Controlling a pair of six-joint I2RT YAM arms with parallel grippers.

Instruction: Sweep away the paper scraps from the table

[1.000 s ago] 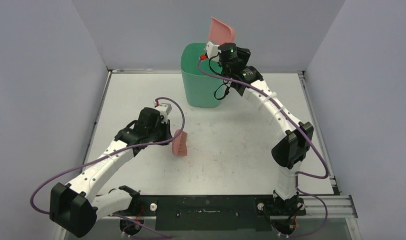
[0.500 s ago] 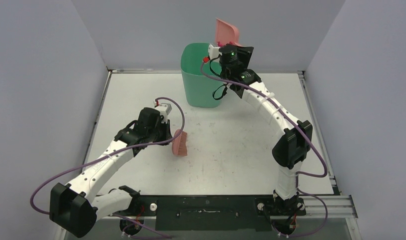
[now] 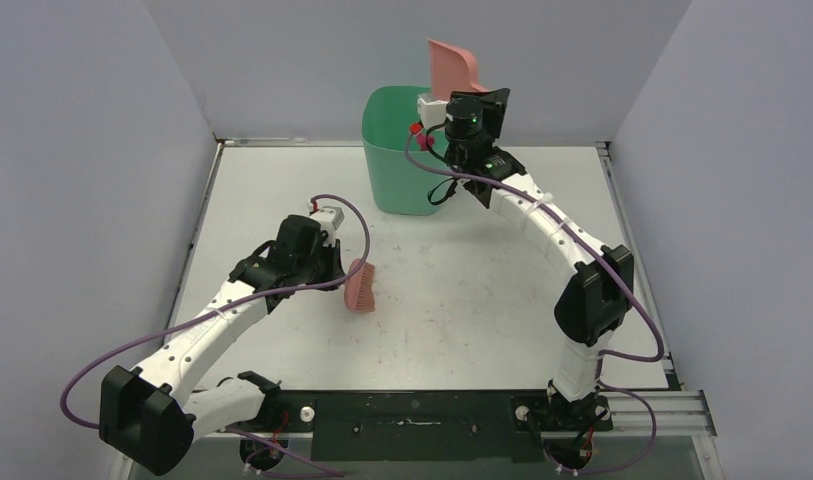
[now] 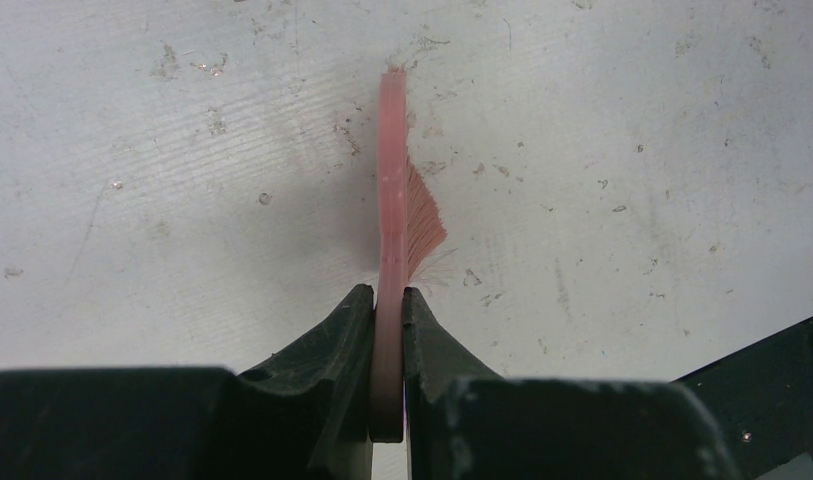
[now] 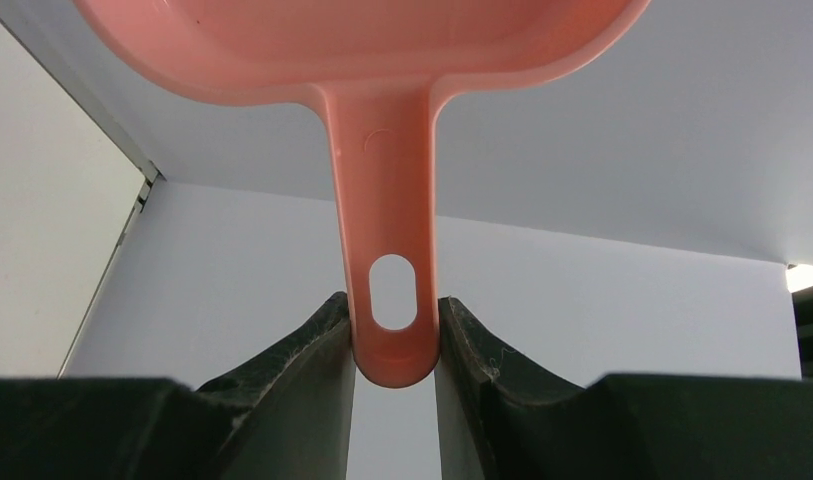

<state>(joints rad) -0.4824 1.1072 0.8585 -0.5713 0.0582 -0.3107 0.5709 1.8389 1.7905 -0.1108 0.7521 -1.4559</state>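
Paper scraps are nowhere to be seen on the table (image 3: 462, 290). I'd guess they went into the green bin (image 3: 384, 165), though I can't see inside it. Over the last second the right arm has carried the pink dustpan (image 3: 452, 68) slightly rightward above the bin's far rim and kept it tipped up, which looks like the end of a dump. The right claw (image 5: 393, 318) is clamped on the dustpan's handle. The left claw (image 4: 387, 300) hasn't moved and is pinched tight on the pink brush (image 4: 394, 190), low over the table.
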